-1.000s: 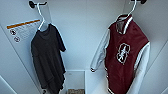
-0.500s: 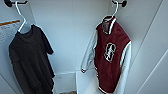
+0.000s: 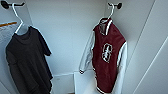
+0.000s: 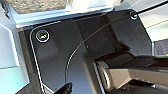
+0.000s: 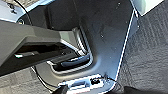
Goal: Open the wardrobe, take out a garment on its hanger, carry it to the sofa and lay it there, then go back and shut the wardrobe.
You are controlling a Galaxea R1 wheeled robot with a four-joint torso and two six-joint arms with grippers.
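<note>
**End effectors not discernible; jacket hangs in the open wardrobe**

Neither end effector can be made out clearly: the left wrist view shows the robot's dark plate and jointed bar against pale surfaces, and the right wrist view shows the same hardware over grey patterned carpet (image 5: 150, 57). The fingers of both end effectors are spread and hold nothing, but the jacket's position relative to either end effector cannot be fixed.

In the head view the wardrobe (image 3: 67, 37) stands open, its white interior taking up the frame. The garment (image 3: 108, 58), a maroon varsity jacket with white sleeves and a white chest emblem, hangs at right of centre. It is on the hanger (image 3: 110, 13), a thin white one whose curved hook goes over a dark peg (image 3: 117, 5) in the upper right of the frame. The jacket's lower hem reaches down near the bottom edge, and one white sleeve with a striped cuff falls along its left side.

At the left of the frame a black T-shirt (image 3: 26, 62) hangs on a second white hanger (image 3: 17, 20) from another dark peg (image 3: 7, 4) in the upper left corner. The two garments are well apart, with bare white back wall between them. A white door panel (image 3: 155, 55) runs down the right edge.
</note>
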